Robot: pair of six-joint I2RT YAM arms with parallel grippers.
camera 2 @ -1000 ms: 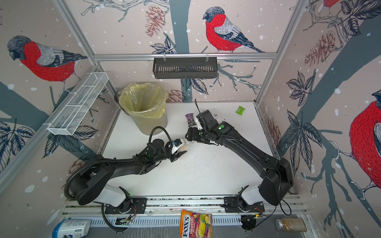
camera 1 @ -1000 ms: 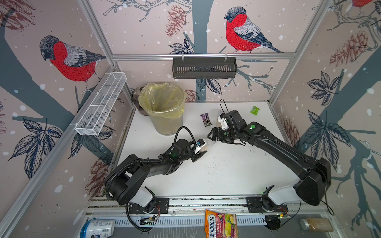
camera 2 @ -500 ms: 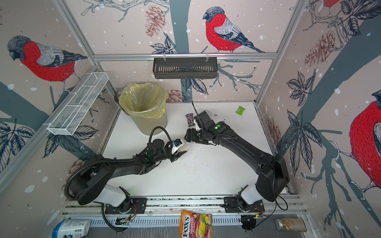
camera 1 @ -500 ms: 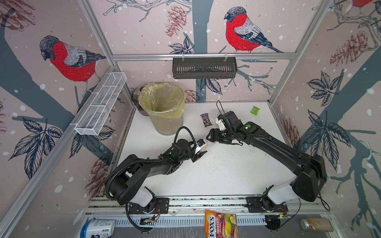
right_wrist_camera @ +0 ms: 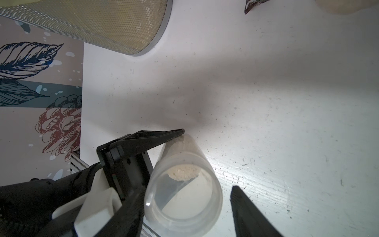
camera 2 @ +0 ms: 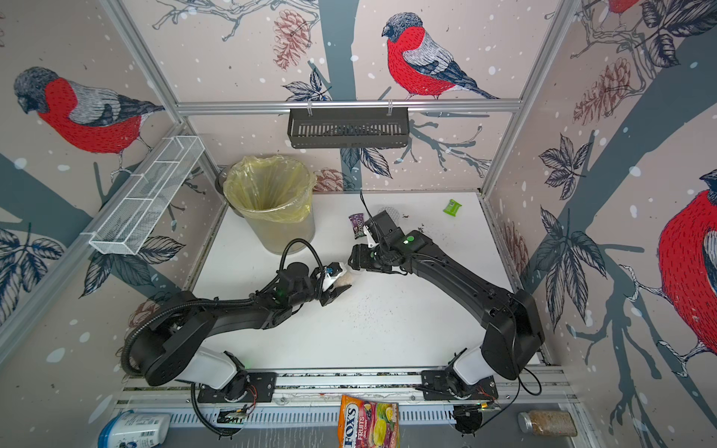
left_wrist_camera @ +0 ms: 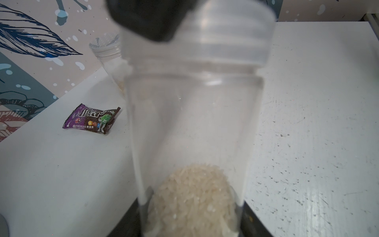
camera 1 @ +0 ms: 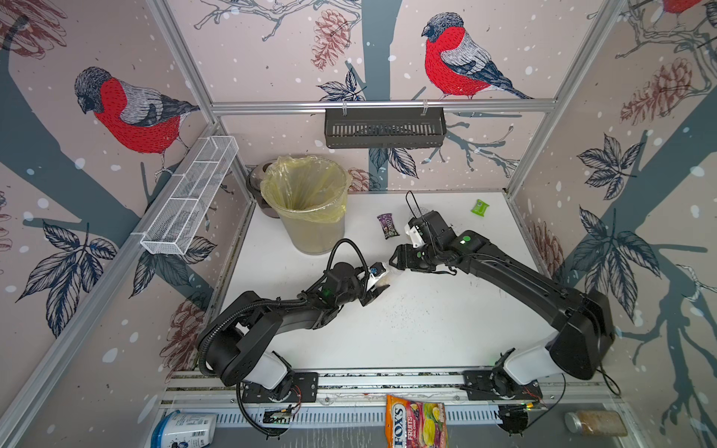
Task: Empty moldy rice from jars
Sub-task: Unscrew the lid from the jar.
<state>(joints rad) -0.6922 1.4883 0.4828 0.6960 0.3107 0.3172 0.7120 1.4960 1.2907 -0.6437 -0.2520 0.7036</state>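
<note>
My left gripper [camera 1: 379,282] [left_wrist_camera: 192,225] is shut on a slim clear jar [camera 1: 385,274] [camera 2: 343,280] [left_wrist_camera: 192,123] lying tilted just above the white table. Pale moldy rice [left_wrist_camera: 192,195] [right_wrist_camera: 183,172] sits heaped at the jar's base, between my left fingers. The jar's clear lid [left_wrist_camera: 229,45] points at my right gripper [camera 1: 394,264] [right_wrist_camera: 187,189], which is open around it. One right finger is against the lid; the other finger [right_wrist_camera: 246,209] stands apart from it. A second jar [left_wrist_camera: 108,53] stands upright near the back wall.
A bin [camera 1: 314,236] [camera 2: 285,240] lined with a yellow bag stands back left. A purple candy packet [camera 1: 388,226] [left_wrist_camera: 92,119] and a green packet [camera 1: 480,207] lie on the table. A black basket [camera 1: 384,128] hangs on the back rail. A wire shelf [camera 1: 190,194] juts from the left wall.
My right gripper has moved left onto the jar's lid end and its jaws have narrowed. The left arm and the jar have stayed still.
</note>
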